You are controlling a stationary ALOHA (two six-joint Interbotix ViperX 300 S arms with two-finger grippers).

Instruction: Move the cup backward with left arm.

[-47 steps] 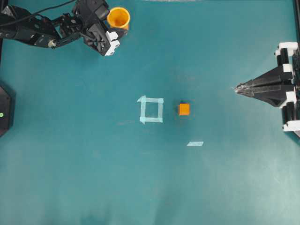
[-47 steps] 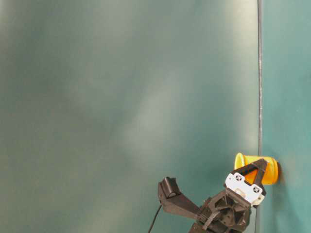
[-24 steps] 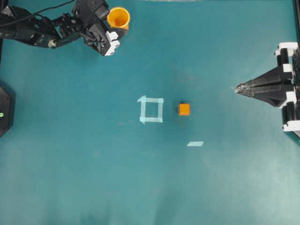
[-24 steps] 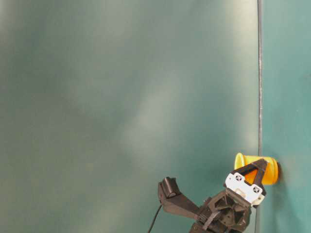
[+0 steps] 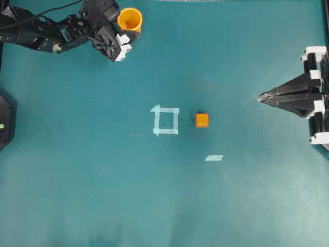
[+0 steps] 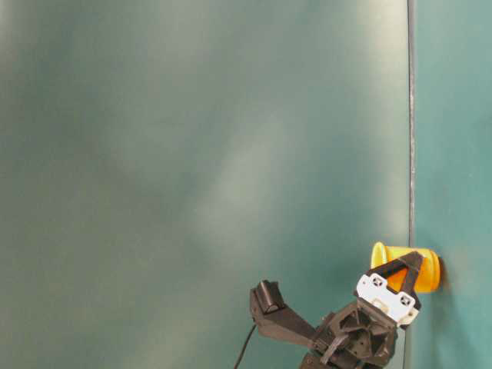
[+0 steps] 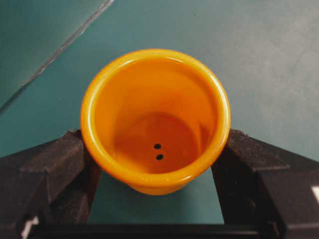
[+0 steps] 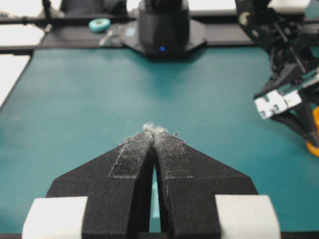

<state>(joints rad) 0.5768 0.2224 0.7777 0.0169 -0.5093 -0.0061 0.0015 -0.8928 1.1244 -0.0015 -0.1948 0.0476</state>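
The yellow-orange cup (image 5: pixel 129 19) stands upright near the table's far edge, left of the middle. In the left wrist view the cup (image 7: pixel 155 114) fills the centre, its darker floor showing two small holes. My left gripper (image 5: pixel 131 25) straddles it, and both black fingers (image 7: pixel 50 164) press against the cup's sides below the rim. The table-level view shows the same hold on the cup (image 6: pixel 415 265). My right gripper (image 5: pixel 261 96) rests at the right edge, shut, with nothing between its tips (image 8: pixel 157 130).
A small orange cube (image 5: pixel 202 120) sits mid-table beside a pale tape square (image 5: pixel 165 120). A short tape strip (image 5: pixel 214 158) lies nearer the front. The table's back edge (image 7: pixel 60 47) runs just behind the cup. A black base (image 5: pixel 4 123) stands at the left edge.
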